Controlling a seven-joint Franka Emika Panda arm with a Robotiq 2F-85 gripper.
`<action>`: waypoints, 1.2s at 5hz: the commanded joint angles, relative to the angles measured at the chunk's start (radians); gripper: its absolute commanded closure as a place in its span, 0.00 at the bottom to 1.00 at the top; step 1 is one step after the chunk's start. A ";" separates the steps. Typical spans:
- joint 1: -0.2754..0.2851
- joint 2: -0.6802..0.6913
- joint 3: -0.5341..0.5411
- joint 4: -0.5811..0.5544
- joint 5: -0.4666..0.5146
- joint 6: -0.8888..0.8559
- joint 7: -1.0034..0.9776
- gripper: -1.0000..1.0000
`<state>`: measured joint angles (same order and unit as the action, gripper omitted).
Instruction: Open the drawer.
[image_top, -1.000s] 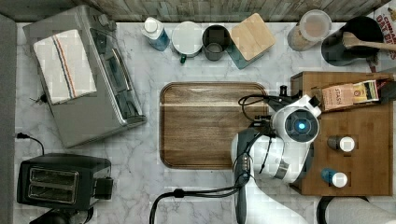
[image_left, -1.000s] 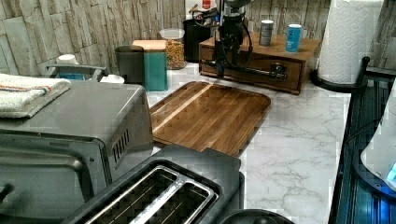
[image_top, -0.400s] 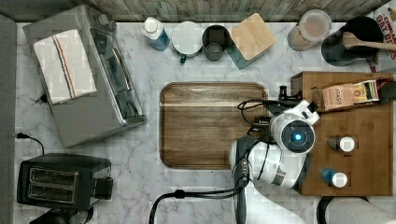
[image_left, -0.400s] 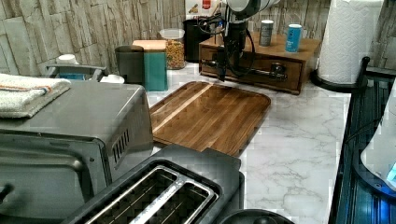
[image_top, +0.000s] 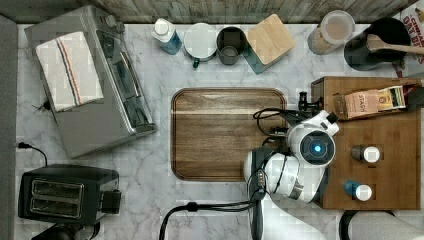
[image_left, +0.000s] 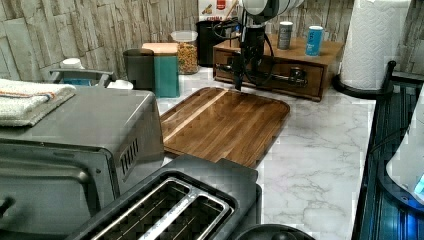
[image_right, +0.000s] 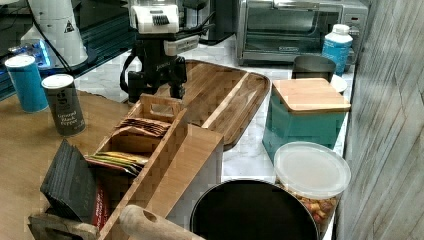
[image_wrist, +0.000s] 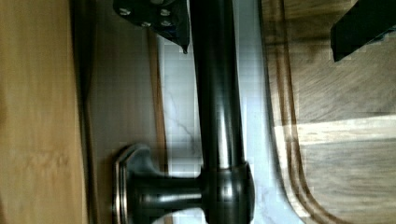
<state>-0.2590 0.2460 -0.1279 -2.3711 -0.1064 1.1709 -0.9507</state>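
Note:
The bamboo-brown drawer (image_left: 280, 67) sits closed in a low wooden cabinet (image_top: 390, 165) at the top view's right. Its black bar handle (image_left: 285, 79) runs along the front panel, which faces the dark wooden tray (image_top: 227, 132). My gripper (image_left: 240, 75) hangs at the handle's far end in the left view. In the wrist view the handle (image_wrist: 217, 102) passes between the two fingers of my gripper (image_wrist: 259, 49), which is open; one finger (image_wrist: 159, 18) lies on the panel side, the other on the tray side. In the right view my gripper (image_right: 155, 87) points down behind the tea box (image_right: 145, 130).
Two spice shakers (image_top: 364, 153) and the tea box (image_top: 370, 102) stand on the cabinet top. A toaster oven (image_top: 95, 85) and a toaster (image_top: 65, 192) fill the top view's left. Jars and canisters (image_top: 270, 40) line the back wall. A paper towel roll (image_left: 377, 40) stands beside the cabinet.
My wrist has slid along the drawer front toward the top view's bottom and the gripper has come lower around the handle. The drawer has not moved.

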 joint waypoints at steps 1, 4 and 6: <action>-0.032 0.043 0.073 0.058 0.091 -0.218 -0.093 0.00; 0.090 -0.014 0.190 -0.092 0.210 -0.050 -0.113 0.00; 0.199 -0.018 0.267 -0.116 0.218 -0.047 0.014 0.00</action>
<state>-0.2263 0.2263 -0.0422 -2.4258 0.0869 1.1719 -0.9731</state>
